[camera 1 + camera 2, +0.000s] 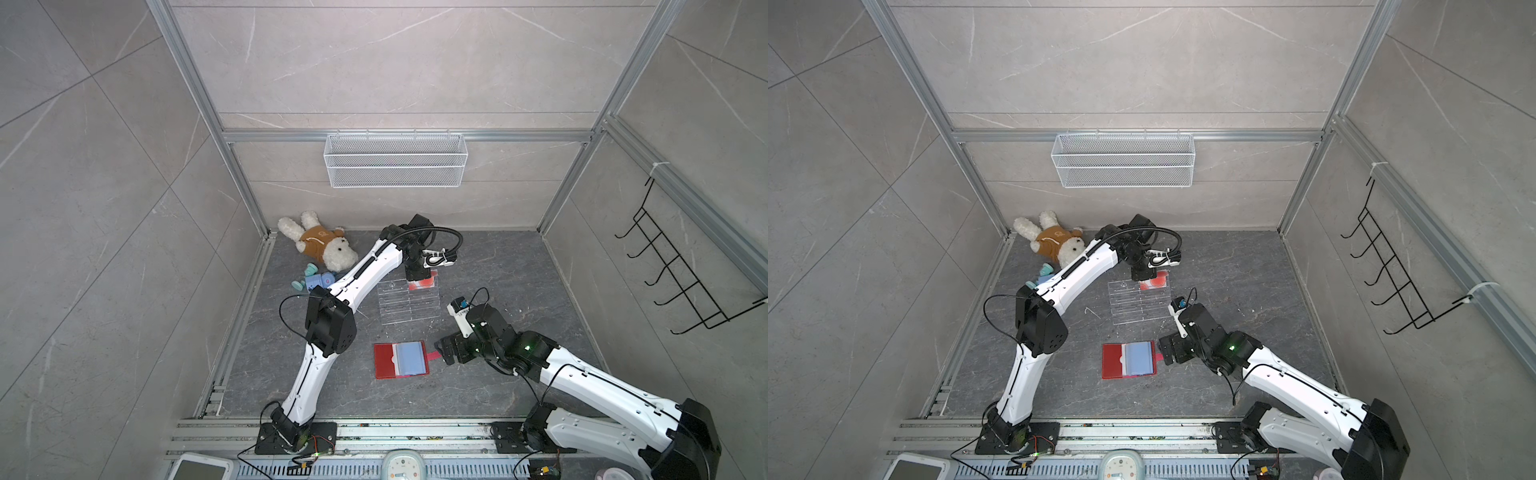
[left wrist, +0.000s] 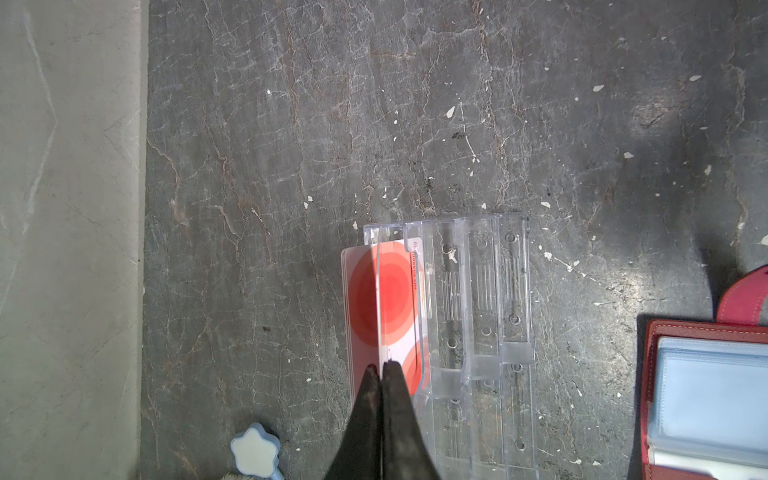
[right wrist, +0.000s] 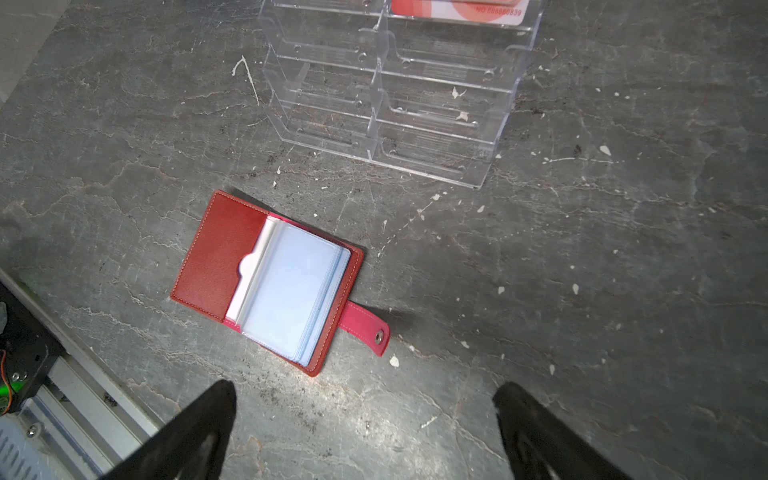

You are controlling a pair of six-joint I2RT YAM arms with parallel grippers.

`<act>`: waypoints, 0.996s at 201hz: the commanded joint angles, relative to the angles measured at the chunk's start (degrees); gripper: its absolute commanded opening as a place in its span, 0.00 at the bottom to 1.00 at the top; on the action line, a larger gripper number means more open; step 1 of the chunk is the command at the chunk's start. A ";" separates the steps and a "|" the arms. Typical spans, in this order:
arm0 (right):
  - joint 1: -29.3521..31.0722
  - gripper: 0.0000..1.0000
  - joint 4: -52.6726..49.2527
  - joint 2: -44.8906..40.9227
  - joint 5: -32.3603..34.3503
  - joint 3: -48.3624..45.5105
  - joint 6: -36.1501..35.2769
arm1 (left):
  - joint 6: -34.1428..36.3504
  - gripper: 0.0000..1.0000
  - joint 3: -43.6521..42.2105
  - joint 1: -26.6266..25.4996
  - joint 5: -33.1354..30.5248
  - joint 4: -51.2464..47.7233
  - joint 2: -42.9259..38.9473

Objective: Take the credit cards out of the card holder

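Fingers on left (image 2: 365, 415) meet at the credit cards (image 2: 361, 299); right fingers (image 3: 199, 428) spread wide near card holder (image 3: 216, 253).

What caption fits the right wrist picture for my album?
Open right gripper above an open red leather card holder, near a clear acrylic tiered stand.

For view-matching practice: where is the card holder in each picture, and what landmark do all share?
In a top view: card holder lies open, lower in the picture than the clear stand.
In a top view: card holder again lower than the stand.
Left wrist: card holder cut off at the frame edge, beside the stand.
Right wrist: card holder whole, before the stand.
Shared landmark: the stand.
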 commanded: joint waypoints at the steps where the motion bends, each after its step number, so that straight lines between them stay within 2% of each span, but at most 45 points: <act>1: -0.17 1.00 -1.65 -1.01 0.37 0.76 0.31 | 1.24 0.00 1.57 0.33 -1.10 -1.24 -0.09; 200: -0.21 1.00 -2.35 -1.28 0.72 0.76 0.26 | 1.26 0.00 -0.70 0.35 0.04 -3.71 -0.28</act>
